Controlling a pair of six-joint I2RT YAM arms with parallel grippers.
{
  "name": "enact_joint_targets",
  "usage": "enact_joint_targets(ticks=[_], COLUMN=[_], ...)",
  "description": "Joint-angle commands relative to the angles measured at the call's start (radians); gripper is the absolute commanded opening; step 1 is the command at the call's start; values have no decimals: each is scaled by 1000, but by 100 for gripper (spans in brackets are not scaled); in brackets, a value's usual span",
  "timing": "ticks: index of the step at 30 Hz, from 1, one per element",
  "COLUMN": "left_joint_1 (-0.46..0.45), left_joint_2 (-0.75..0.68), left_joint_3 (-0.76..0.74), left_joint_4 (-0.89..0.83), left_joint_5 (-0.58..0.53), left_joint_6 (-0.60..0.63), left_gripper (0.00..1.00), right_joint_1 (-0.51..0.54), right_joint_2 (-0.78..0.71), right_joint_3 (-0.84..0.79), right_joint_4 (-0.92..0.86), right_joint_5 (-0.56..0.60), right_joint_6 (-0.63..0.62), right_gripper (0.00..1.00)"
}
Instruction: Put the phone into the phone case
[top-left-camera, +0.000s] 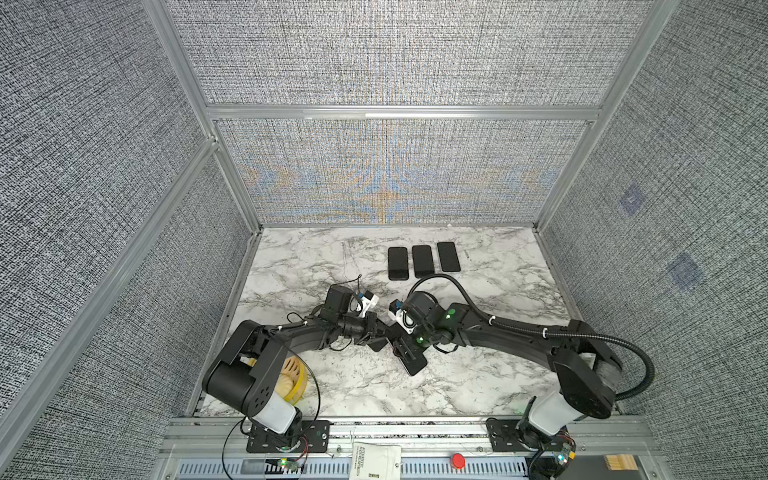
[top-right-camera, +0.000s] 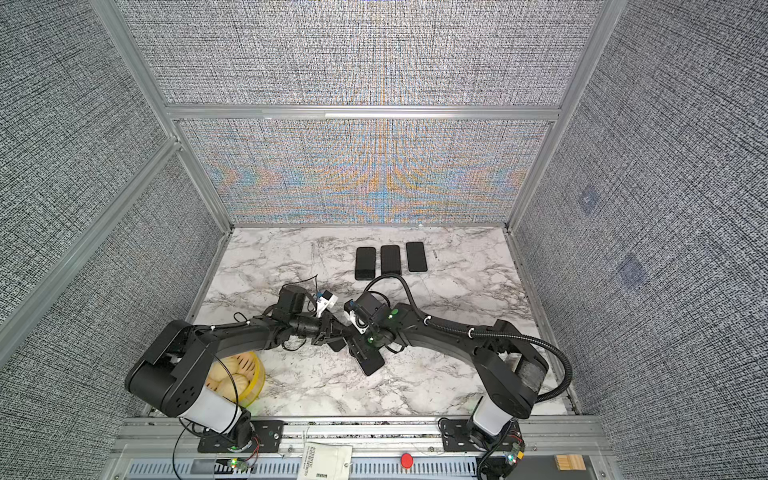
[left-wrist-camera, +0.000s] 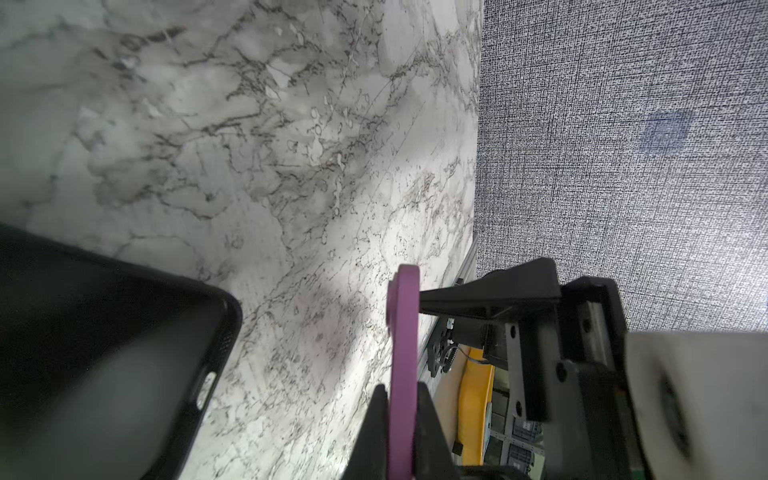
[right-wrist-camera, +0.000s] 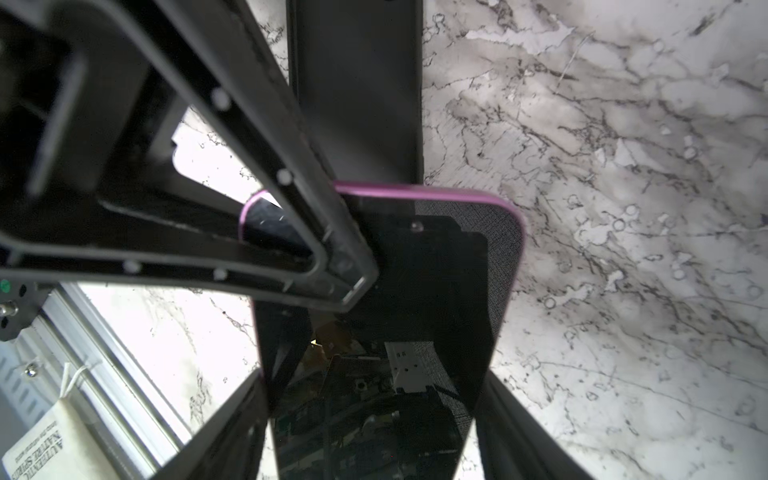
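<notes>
Yellow basket (top-right-camera: 260, 376) holds buns (top-right-camera: 232, 380); phone (right-wrist-camera: 436, 291) outside case (left-wrist-camera: 104, 353).

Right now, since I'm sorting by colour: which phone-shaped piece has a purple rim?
The phone clamped in the left claw, near the table's middle; the three slabs in the back row are plain black.

We find three phones (top-left-camera: 422, 261) side by side at the rear of the table (top-left-camera: 316, 257), right of centre, steamer basket (top-right-camera: 245, 374) at its front left corner, phone (right-wrist-camera: 436, 291) at centre between left gripper (left-wrist-camera: 401, 399) and right gripper (right-wrist-camera: 374, 378), phone case (left-wrist-camera: 104, 353) just beside it.
</notes>
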Motion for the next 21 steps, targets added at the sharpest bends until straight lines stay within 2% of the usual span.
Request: enact_joint_targets(ticks=[1, 7, 12, 14, 16, 17, 21], left_joint_1=[0, 0, 6, 12, 19, 24, 52], left_joint_2=[-4, 1, -35, -42, -36, -32, -1], left_joint_3=[1, 8, 39, 48, 54, 56, 64], left_joint_4=[50, 150, 131, 151, 191, 208, 339], left_joint_5=[-24, -47, -111, -124, -112, -105, -75], left_joint_6=[-73, -160, -174, -193, -219, -233, -313], left_gripper=[0, 0, 0, 0, 0, 0, 0], right_joint_1=[2, 3, -15, -34, -87, -116, -198], right_joint_2=[-15, -142, -351, -445, -514, -528, -565], right_joint_3=[21, 34, -107, -229, -365, -397, -446], right_joint_4=[-30, -85, 30, 207, 453, 513, 548], right_joint_5=[44, 124, 142, 99, -42, -87, -159], right_joint_6=[-31, 85, 379, 516, 613, 651, 730], right_gripper=[86, 91, 90, 89, 86, 84, 81])
